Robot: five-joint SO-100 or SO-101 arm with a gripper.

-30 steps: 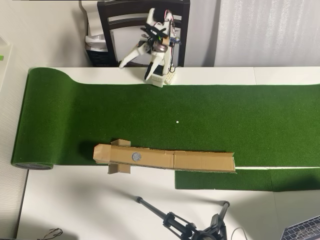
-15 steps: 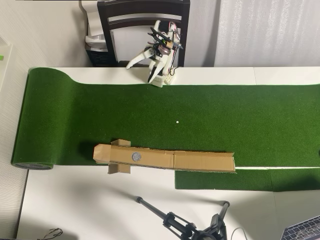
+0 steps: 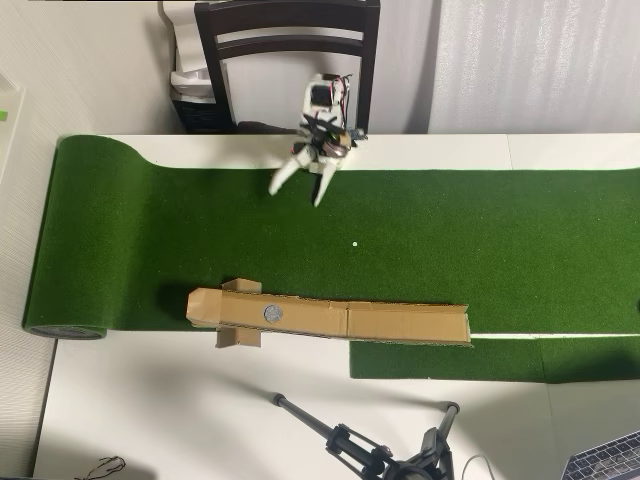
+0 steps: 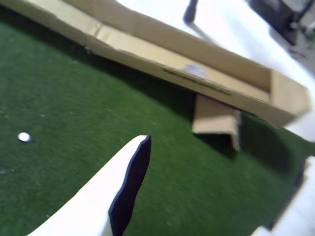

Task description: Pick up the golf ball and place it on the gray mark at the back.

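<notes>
The reach is under way: the fingers (image 3: 300, 190) hang spread and empty over the turf (image 3: 500, 230). No golf ball shows; only a tiny white dot (image 3: 355, 244) lies at their 5 o'clock. The gray mark (image 3: 272, 313) sits in the cardboard trough (image 3: 400, 322) at 6 o'clock.

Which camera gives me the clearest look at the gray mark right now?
The overhead view: the gray mark shows sharp and round on the cardboard trough. The wrist view shows it only as a pale, blurred smudge.
</notes>
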